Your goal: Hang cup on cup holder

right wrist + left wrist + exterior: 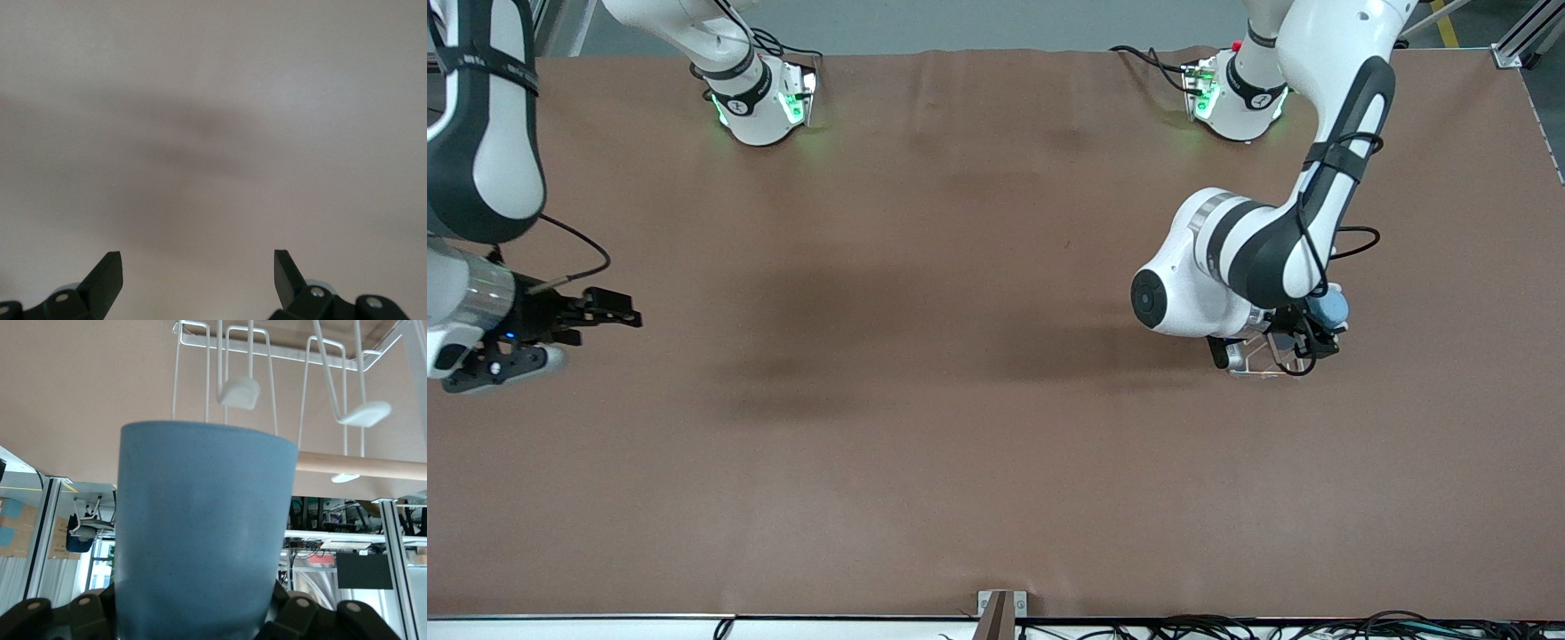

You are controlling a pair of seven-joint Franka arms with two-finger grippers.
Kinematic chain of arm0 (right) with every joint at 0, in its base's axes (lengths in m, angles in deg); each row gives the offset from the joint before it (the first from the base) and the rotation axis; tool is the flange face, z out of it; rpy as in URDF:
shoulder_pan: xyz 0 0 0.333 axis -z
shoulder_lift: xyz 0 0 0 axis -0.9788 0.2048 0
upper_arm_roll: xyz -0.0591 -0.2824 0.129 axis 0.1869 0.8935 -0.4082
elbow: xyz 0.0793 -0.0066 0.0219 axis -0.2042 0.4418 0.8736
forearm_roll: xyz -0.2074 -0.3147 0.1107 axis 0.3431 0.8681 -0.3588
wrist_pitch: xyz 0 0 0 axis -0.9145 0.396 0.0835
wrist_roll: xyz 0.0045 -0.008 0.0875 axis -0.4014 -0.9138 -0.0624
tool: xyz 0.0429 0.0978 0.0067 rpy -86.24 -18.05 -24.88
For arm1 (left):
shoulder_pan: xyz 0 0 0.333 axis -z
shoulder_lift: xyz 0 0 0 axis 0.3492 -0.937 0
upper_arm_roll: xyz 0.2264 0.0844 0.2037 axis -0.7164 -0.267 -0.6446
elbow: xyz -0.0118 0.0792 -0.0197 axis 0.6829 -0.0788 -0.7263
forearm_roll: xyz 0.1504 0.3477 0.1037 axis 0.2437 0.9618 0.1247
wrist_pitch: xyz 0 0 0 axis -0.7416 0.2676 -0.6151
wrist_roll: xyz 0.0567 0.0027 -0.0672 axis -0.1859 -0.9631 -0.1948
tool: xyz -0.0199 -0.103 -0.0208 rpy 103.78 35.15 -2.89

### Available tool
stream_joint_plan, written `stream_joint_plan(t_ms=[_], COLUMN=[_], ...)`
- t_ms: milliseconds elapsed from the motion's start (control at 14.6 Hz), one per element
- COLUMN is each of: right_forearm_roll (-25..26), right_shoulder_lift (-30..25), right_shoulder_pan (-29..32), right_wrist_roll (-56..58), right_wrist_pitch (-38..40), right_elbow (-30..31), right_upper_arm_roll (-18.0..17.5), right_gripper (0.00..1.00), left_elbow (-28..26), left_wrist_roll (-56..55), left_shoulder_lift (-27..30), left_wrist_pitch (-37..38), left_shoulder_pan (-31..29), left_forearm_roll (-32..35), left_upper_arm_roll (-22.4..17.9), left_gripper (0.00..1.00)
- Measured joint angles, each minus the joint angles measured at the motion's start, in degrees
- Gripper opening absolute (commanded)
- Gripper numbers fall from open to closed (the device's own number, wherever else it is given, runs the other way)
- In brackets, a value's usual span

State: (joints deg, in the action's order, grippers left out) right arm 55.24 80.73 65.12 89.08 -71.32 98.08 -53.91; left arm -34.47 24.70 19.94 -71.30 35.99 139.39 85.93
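Note:
My left gripper point(1319, 331) is shut on the light-blue cup point(1330, 308) and holds it over the cup holder point(1259, 364), toward the left arm's end of the table. In the front view the arm's wrist hides most of the white wire rack. In the left wrist view the cup point(203, 533) fills the middle between the dark fingers point(297, 617). The rack's looped prongs point(239, 392) and its light wooden rod point(363, 464) show just past the cup's rim. My right gripper point(624, 311) is open and empty over bare table at the right arm's end; it also shows in the right wrist view point(198, 267), while that arm moves.
The brown table cover point(960, 427) is bare across the middle. The two arm bases point(760, 102) point(1232, 98) stand at the edge farthest from the front camera. A small metal bracket point(996, 609) and cables lie along the nearest edge.

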Motion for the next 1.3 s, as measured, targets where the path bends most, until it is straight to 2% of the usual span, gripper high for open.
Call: stream_joint_plan(t_ms=[206,412,480,618,686,755,892,1098,1304], right_forearm_roll=[1.92,4.08,4.56,4.96,5.03,5.12,5.28,5.46,5.49], right_shoulder_lift=[-2.01,-4.71,-5.61,-7.24,-7.79,-8.17,-8.46,-8.46,-8.46], right_shoulder_pan=[-0.09,0.18,1.27,6.20,8.98,11.36,13.96,15.97,17.22], right_wrist_roll=[-0.28,-2.03,-2.84,-5.26,-6.39,-7.02,-7.35,-7.02,-6.71], right_wrist_pitch=[3.55,4.48,4.93,6.01,6.34,6.64,6.76,6.75,6.76], right_elbow=[-4.29,-5.03,-5.06,-5.07,-5.07,-5.07,-5.16,-5.58,-6.01], right_upper_arm_roll=[-0.02,-0.63,-2.06,-7.92,-11.08,-13.76,-16.47,-16.86,-16.86], right_gripper=[1.00,1.00,1.00,1.00,1.00,1.00,1.00,1.00,1.00], left_elbow=[-0.03,-0.03,-0.03,-0.04,-0.04,-0.04,-0.04,0.94,5.90], left_wrist_roll=[0.00,0.00,0.00,-0.18,-0.84,-1.83,-3.80,-6.15,-6.58], left_shoulder_lift=[-1.88,-3.02,-3.34,-4.13,-4.64,-5.14,-5.77,-5.85,-5.42], left_wrist_pitch=[0.01,0.04,0.04,0.04,0.04,0.04,0.04,0.04,0.05], left_shoulder_pan=[0.62,0.77,0.77,0.81,0.96,1.17,1.46,1.53,1.34], left_forearm_roll=[0.56,0.65,0.68,0.73,0.88,1.10,1.45,1.75,0.12], left_upper_arm_roll=[0.01,0.00,-0.01,-0.01,0.00,0.00,0.01,0.02,0.03], left_gripper=[0.31,0.37,0.40,0.59,0.94,1.00,1.00,1.00,1.00])
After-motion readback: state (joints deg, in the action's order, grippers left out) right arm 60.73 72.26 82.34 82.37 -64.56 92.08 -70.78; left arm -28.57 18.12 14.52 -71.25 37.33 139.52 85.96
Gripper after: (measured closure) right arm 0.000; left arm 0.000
